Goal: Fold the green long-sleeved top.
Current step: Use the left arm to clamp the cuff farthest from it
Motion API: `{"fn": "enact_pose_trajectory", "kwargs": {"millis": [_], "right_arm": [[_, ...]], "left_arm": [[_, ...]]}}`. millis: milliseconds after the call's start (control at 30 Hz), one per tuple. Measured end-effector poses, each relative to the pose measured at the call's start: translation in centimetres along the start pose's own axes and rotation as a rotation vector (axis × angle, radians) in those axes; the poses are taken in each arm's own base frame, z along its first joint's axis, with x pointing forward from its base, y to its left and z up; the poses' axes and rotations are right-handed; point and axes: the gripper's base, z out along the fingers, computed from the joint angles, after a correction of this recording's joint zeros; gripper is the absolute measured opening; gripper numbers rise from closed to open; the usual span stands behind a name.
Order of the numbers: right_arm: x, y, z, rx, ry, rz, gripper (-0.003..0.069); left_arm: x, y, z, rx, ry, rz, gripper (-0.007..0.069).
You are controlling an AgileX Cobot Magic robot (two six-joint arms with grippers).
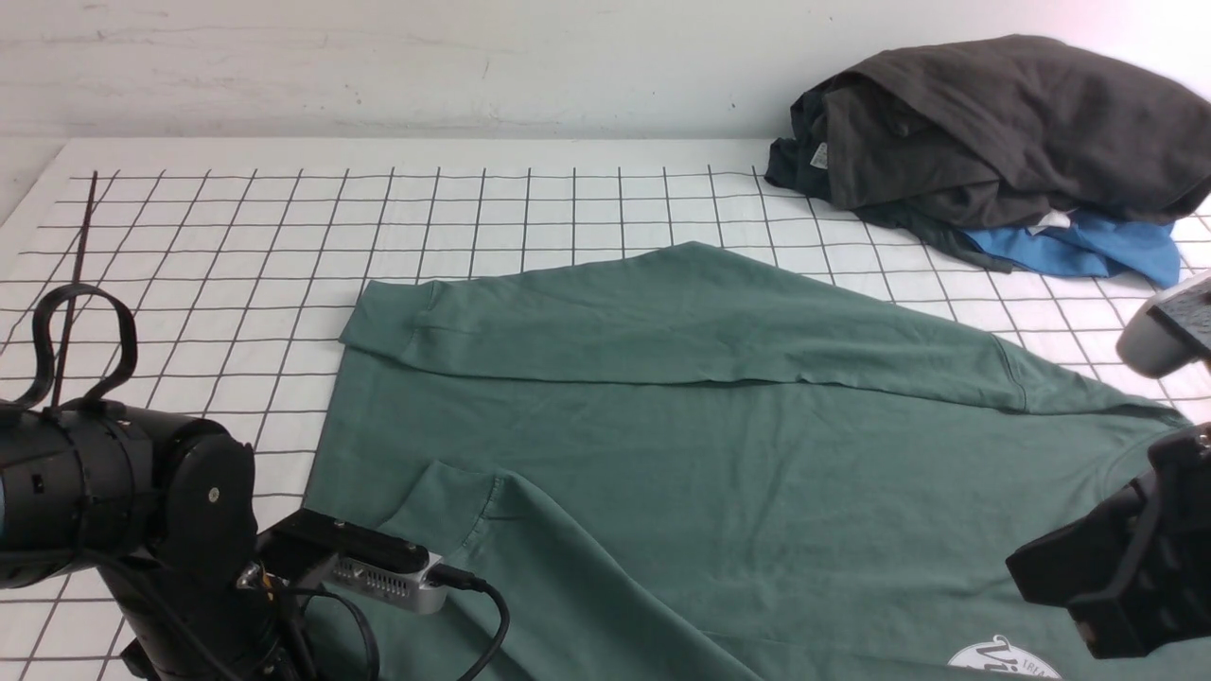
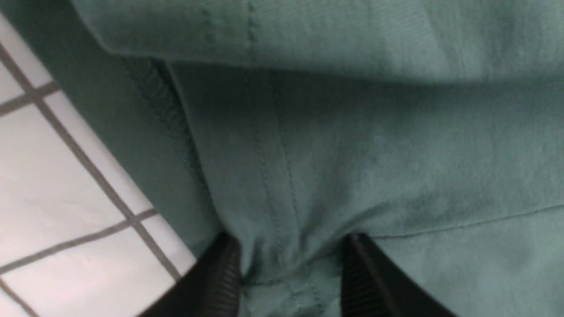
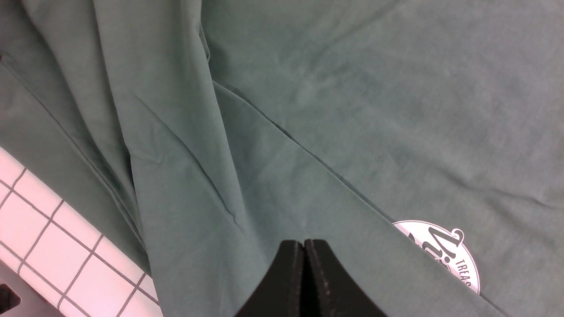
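The green long-sleeved top point(image 1: 719, 445) lies flat on the gridded table, chest up. Its far sleeve point(image 1: 662, 312) is folded across the body and its near sleeve point(image 1: 568, 577) runs toward a cuff point(image 1: 445, 506). The white round logo point(image 1: 1003, 659) shows at the near right edge. My left gripper point(image 2: 291, 253) is pressed down on the top's hem corner, jaws apart, with a pucker of green cloth point(image 2: 352, 154) between the ribbed fingers point(image 2: 220, 273). My right gripper point(image 3: 304, 244) is shut with nothing in it, hovering over the green cloth beside the logo point(image 3: 445, 253).
A dark charcoal garment point(image 1: 993, 123) is heaped on a bright blue one point(image 1: 1088, 246) at the far right corner. The white gridded table cover point(image 1: 236, 236) shows left of and behind the top. My left arm point(image 1: 142, 511) and right arm point(image 1: 1126, 567) fill the near corners.
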Motion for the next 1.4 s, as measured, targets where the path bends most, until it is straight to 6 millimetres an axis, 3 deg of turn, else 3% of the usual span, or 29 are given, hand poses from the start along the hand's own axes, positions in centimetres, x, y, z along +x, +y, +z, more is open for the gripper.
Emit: {"fn": "enact_pose_trajectory", "kwargs": {"millis": [67,100,200,300,800,1000,1133,1233,1400], "right_arm": [[0.0,0.0,0.0,0.000,0.000,0.000,-0.0015],[0.0,0.0,0.0,0.000,0.000,0.000,-0.0015],[0.0,0.0,0.0,0.000,0.000,0.000,-0.0015],[0.0,0.0,0.0,0.000,0.000,0.000,-0.0015],[0.0,0.0,0.0,-0.003,-0.001,0.000,-0.0015],[0.0,0.0,0.0,-0.003,-0.001,0.000,-0.0015],[0.0,0.0,0.0,-0.003,-0.001,0.000,-0.0015],[0.0,0.0,0.0,-0.003,-0.001,0.000,-0.0015],[0.0,0.0,0.0,-0.004,-0.002,0.001,-0.0015]], "left_arm": [[0.0,0.0,0.0,0.005,0.000,-0.004,0.0200],[0.0,-0.1,0.0,0.010,-0.001,-0.008,0.0131],[0.1,-0.2,-0.4,0.018,-0.016,-0.012,0.0035],[0.6,-0.4,-1.2,0.029,-0.026,-0.008,0.0013],[4.3,-1.2,-4.6,0.066,0.060,0.031,0.0013],[4.8,-1.1,-4.2,0.069,0.081,0.031,0.0024],[6.2,-0.9,-2.7,0.074,0.152,0.017,0.0061],[7.4,-0.7,-1.8,0.069,0.218,0.013,0.0113],[7.6,-0.8,-2.3,0.068,0.178,0.019,0.0195]]}}
